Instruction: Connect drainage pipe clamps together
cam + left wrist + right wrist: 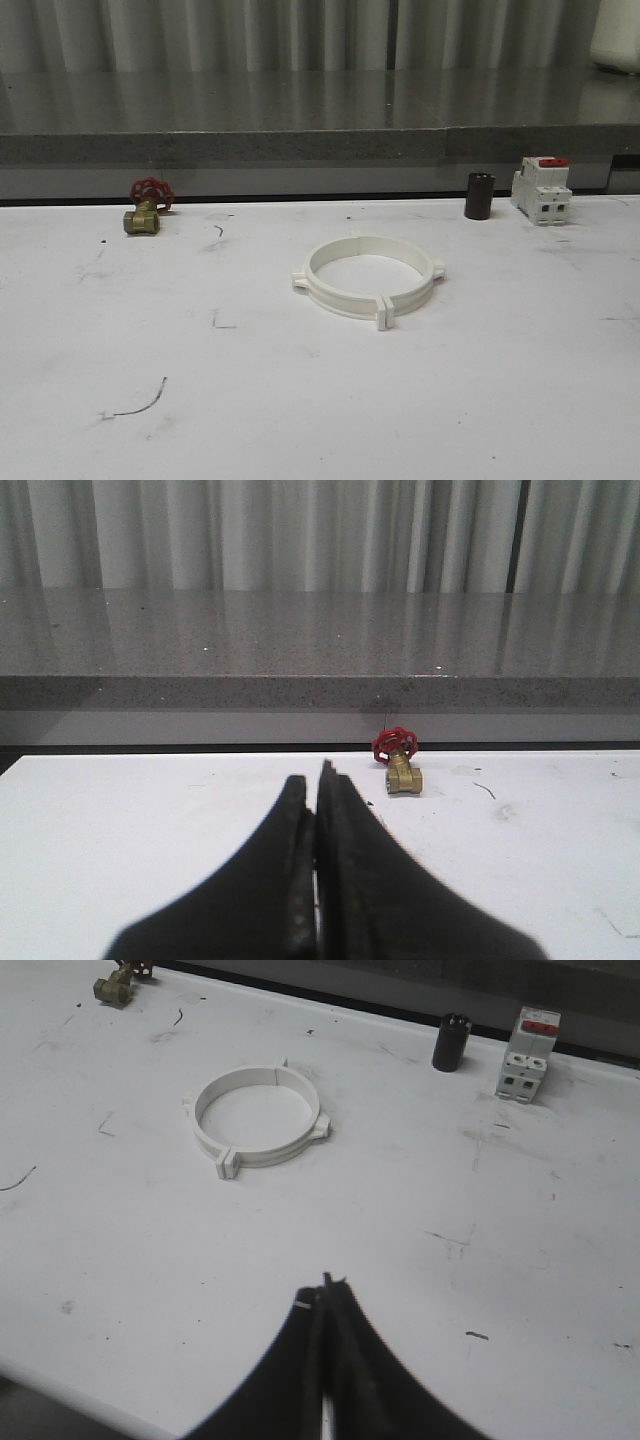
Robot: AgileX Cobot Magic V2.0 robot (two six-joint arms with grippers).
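A white table (120,330) is shown from the front, bounded at the rear by a grey stone ledge (250,145). At the far left, near the rear edge, a brass valve with a red handwheel (147,207) is seen lying on the table. Near the middle of the table, the drainage pipe clamps (368,275) are seen lying flat as one closed white ring, the two half-bands being met end to end; paired tabs project toward the camera at the front joint, and smaller lugs stand out at the left and right sides. Farther right, near the rear edge, a short black cylinder (479,195) is set upright, and just to its right a white boxy switch with a red top (541,188) is placed. In the left wrist view, the left gripper (318,780) is shown with its dark fingers pressed together, nothing being held, above bare table with the valve beyond. In the right wrist view, the right gripper (328,1285) is likewise shown drawn together and empty, well apart from the ring, which lies beyond it.
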